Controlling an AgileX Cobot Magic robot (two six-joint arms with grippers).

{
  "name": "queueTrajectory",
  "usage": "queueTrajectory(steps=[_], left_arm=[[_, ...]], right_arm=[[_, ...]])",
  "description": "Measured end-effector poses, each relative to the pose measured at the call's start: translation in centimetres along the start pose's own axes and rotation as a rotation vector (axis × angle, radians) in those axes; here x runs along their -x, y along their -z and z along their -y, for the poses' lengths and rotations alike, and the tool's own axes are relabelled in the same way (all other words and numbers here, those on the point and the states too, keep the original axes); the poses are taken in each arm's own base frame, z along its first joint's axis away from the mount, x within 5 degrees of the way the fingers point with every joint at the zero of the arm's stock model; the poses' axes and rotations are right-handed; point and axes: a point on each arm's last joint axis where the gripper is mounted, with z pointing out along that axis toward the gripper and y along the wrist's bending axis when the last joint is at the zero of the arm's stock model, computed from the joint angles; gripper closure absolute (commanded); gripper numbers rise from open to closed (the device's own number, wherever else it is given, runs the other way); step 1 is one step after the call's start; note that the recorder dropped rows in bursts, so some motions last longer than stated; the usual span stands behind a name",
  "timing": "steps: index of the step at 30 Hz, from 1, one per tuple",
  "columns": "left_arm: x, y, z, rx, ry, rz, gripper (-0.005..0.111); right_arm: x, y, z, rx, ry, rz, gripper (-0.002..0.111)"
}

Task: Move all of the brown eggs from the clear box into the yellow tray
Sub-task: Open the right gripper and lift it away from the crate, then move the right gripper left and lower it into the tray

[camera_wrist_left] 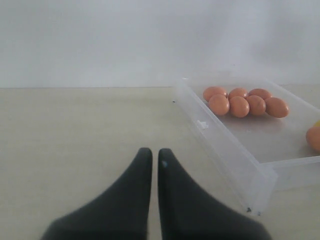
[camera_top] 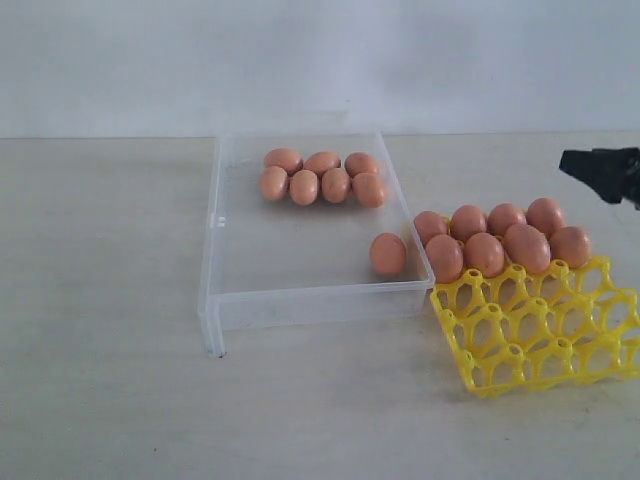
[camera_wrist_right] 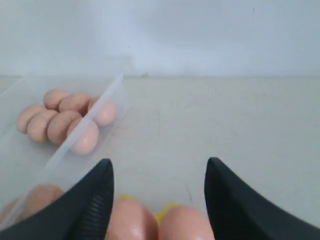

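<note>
The clear box (camera_top: 300,300) sits mid-table with a cluster of several brown eggs (camera_top: 320,178) at its back and one lone egg (camera_top: 388,253) near its front right corner. To its right lies the yellow tray (camera_top: 540,330), whose back rows hold several eggs (camera_top: 500,240). My right gripper (camera_top: 600,172) hangs above the tray's far right; in the right wrist view this gripper (camera_wrist_right: 160,167) is open and empty, with two tray eggs (camera_wrist_right: 131,220) below it. My left gripper (camera_wrist_left: 155,152) is shut and empty over bare table, left of the box (camera_wrist_left: 225,145).
The front rows of the tray (camera_top: 560,350) have unfilled cells. Pale tabletop (camera_top: 100,350) stretches left of and in front of the box. A plain white wall (camera_top: 320,60) stands behind the table.
</note>
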Motion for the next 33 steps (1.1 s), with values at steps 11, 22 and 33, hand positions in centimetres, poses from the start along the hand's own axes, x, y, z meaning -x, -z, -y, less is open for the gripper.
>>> queueTrajectory(steps=[11,22,33], left_arm=[[0.0,0.0,0.0,0.0,0.0,0.0,0.103],[0.0,0.0,0.0,0.0,0.0,0.0,0.103],[0.0,0.0,0.0,0.0,0.0,0.0,0.103]], right_arm=[[6.7,0.9,-6.5,0.215,0.012,0.18,0.108],[6.7,-4.4,-21.0,-0.119,0.827,-0.298,0.108],[11.0,-11.6,-23.4,-0.292,0.512,-0.672,0.108]])
